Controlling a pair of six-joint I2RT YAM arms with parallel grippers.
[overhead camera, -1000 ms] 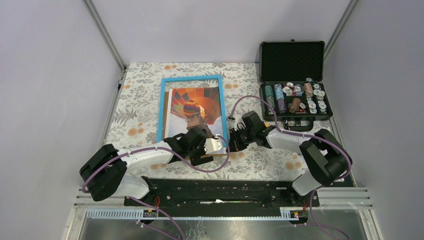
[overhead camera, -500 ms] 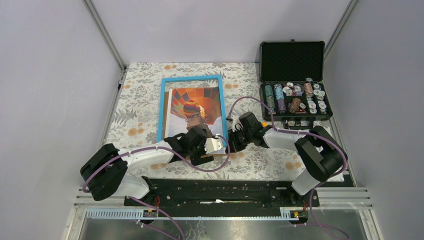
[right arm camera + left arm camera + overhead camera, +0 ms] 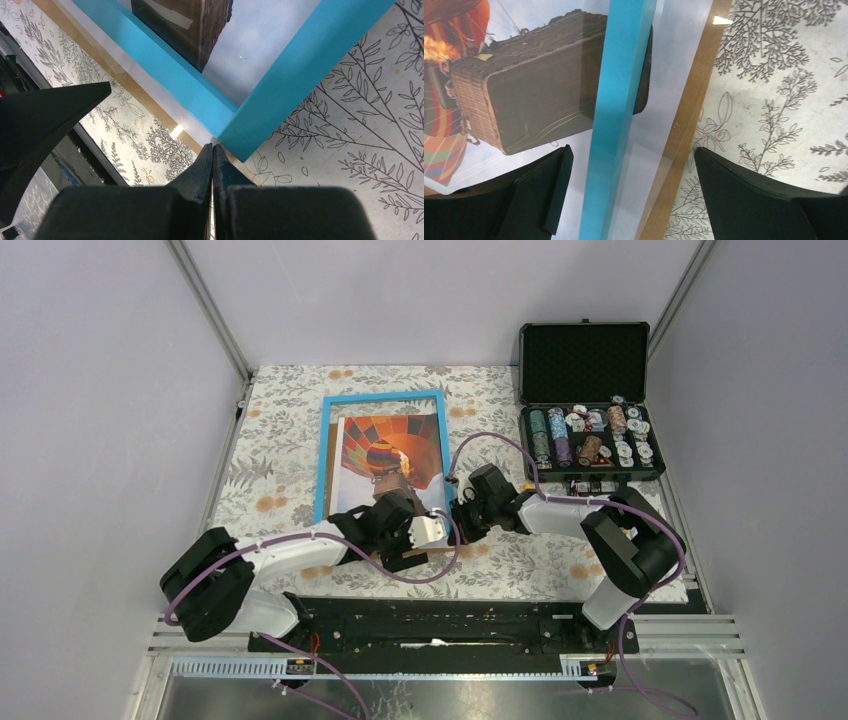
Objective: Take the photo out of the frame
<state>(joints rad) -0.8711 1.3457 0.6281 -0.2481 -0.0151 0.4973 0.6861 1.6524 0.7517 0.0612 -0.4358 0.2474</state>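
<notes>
Left gripper (image 3: 631, 152) spread wide, holding nothing, one finger on each side of the frame's (image 3: 616, 115) blue bar. Right gripper (image 3: 212, 152) pinched closed, empty, tip at the frame's lower-right corner in the top view. Photo (image 3: 385, 455) lies within the blue border, mid-picture.

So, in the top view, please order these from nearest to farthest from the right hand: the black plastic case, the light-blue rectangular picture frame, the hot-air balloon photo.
1. Light-blue rectangular picture frame: its near right corner lies just by the shut right hand.
2. Hot-air balloon photo: inside the frame, to the hand's left.
3. Black plastic case: far right, beyond the hand.
</notes>
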